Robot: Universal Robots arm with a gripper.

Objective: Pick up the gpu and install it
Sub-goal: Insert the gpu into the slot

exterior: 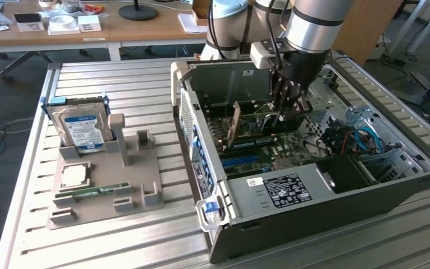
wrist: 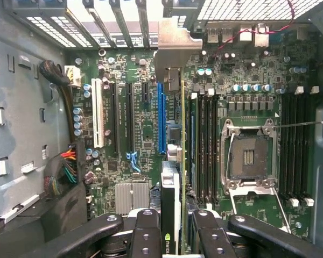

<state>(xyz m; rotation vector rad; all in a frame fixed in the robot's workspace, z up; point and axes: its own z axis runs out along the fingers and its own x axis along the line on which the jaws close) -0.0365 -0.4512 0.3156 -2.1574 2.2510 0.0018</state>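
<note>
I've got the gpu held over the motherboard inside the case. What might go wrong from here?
1. The gpu, gripped edge-on by the gripper, looks offset to one side of the blue slot. Pressing down here may jam its edge against the motherboard instead of seating it.
2. Its metal bracket sits close to the rear slot covers and might catch on them.

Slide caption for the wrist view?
End effector gripping the gpu edge-on, motherboard and its slots behind.
</note>
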